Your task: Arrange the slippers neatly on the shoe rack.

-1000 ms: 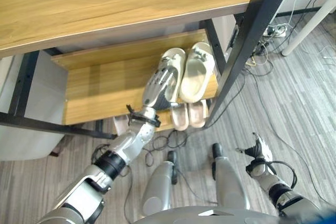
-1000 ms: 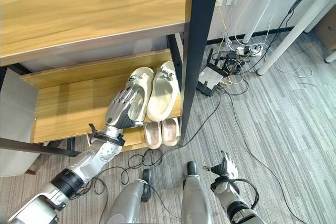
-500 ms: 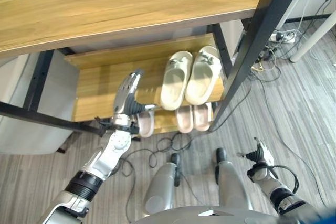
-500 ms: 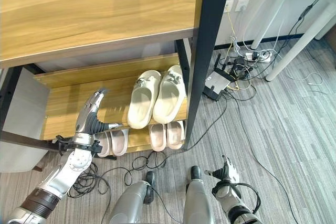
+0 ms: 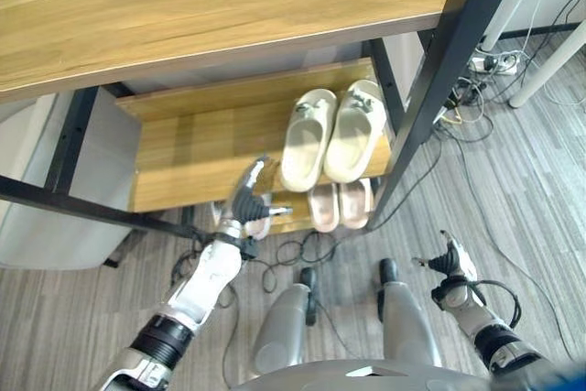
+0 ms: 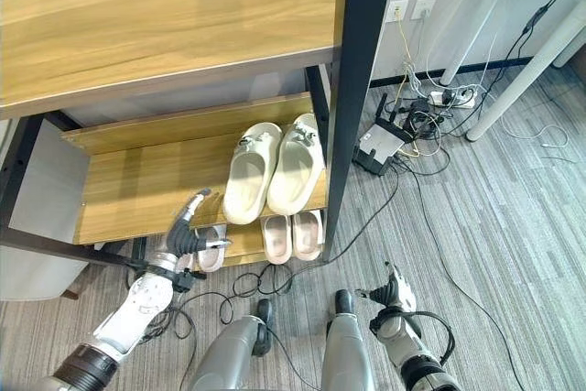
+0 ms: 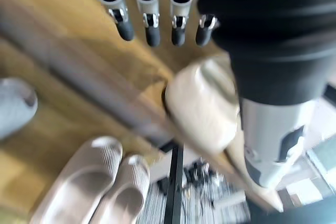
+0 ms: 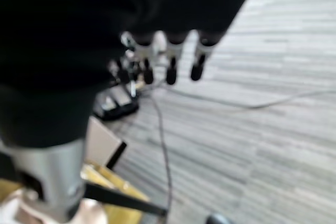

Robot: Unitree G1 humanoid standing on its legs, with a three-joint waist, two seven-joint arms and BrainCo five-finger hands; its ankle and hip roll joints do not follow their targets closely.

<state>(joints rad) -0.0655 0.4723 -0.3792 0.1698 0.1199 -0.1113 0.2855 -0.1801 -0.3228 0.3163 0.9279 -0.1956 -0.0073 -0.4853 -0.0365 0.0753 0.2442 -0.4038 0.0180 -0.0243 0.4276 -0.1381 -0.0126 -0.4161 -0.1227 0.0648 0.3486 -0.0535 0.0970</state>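
Observation:
A pair of cream slippers [image 5: 308, 139] [image 5: 353, 130] lies side by side at the right end of the shoe rack's middle shelf [image 5: 188, 157]. Below them, a pair of pink slippers [image 5: 322, 206] [image 5: 353, 202] sits on the bottom shelf. Another pale pair [image 6: 210, 251] lies further left on that shelf, partly behind my left hand. My left hand [image 5: 247, 204] hovers open in front of the middle shelf's front edge, holding nothing. Its wrist view shows straight fingers [image 7: 152, 24] above a cream slipper [image 7: 202, 103]. My right hand [image 5: 450, 263] hangs open, low at the right over the floor.
A black rack post [image 5: 444, 61] stands right of the slippers. The wide wooden top shelf [image 5: 211, 6] overhangs the rack. Cables and a power strip [image 6: 417, 112] lie on the floor to the right, by a white table leg [image 6: 508, 61]. A grey cabinet [image 5: 55, 208] stands left.
My left hand came off the left cream slipper, swung left, and has now moved back in front of the middle shelf's front edge. The view has shifted a little. The right hand stays put.

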